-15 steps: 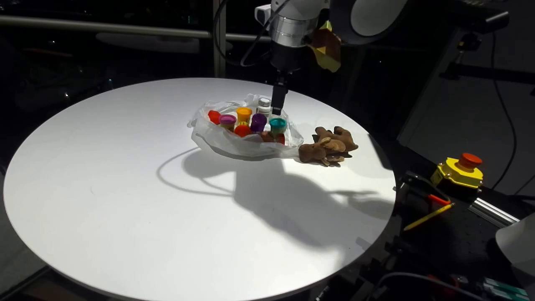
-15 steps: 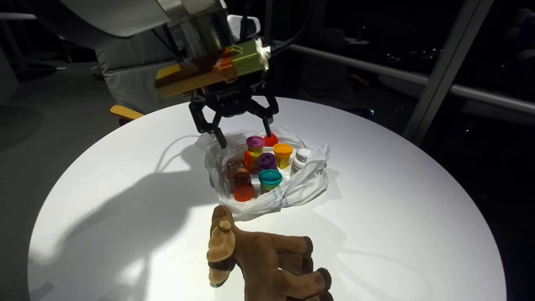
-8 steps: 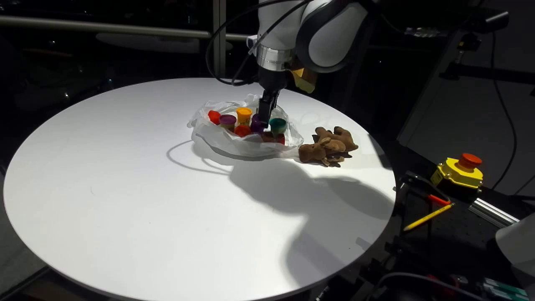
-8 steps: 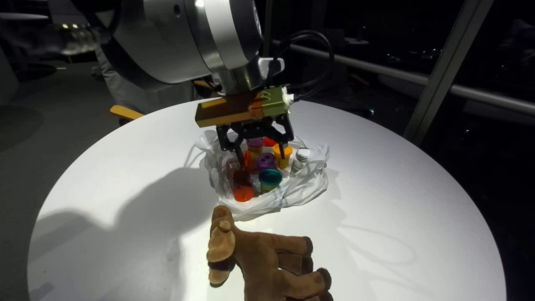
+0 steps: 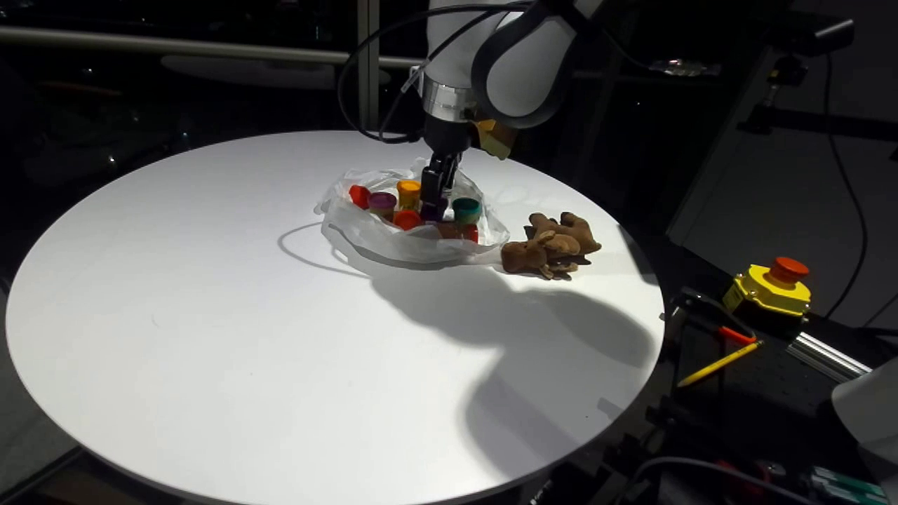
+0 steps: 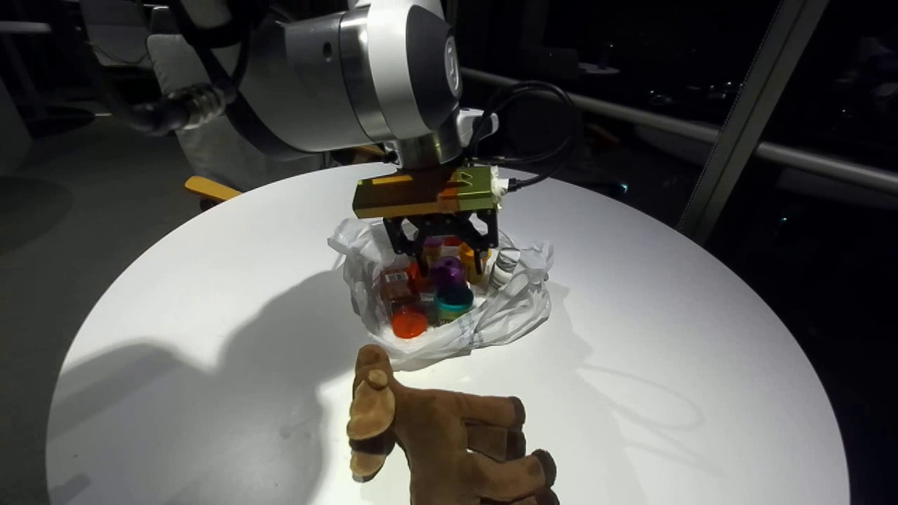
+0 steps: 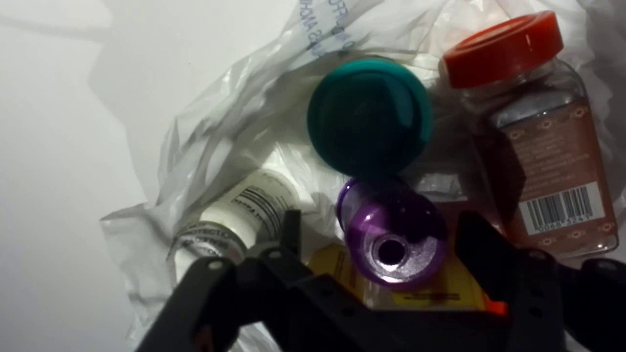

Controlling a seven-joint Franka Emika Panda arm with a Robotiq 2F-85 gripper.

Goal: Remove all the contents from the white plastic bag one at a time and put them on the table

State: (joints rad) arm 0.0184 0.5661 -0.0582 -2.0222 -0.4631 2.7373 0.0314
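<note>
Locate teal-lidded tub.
In the wrist view's upper half, the teal-lidded tub sits in the white bag, left of the red-lidded jar and beside the purple item.

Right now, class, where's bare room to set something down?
In an exterior view, bare table lies left of the white plastic bag and across the foreground. Crowded: inside the bag, around the gripper, and toward the plush toy.
</note>
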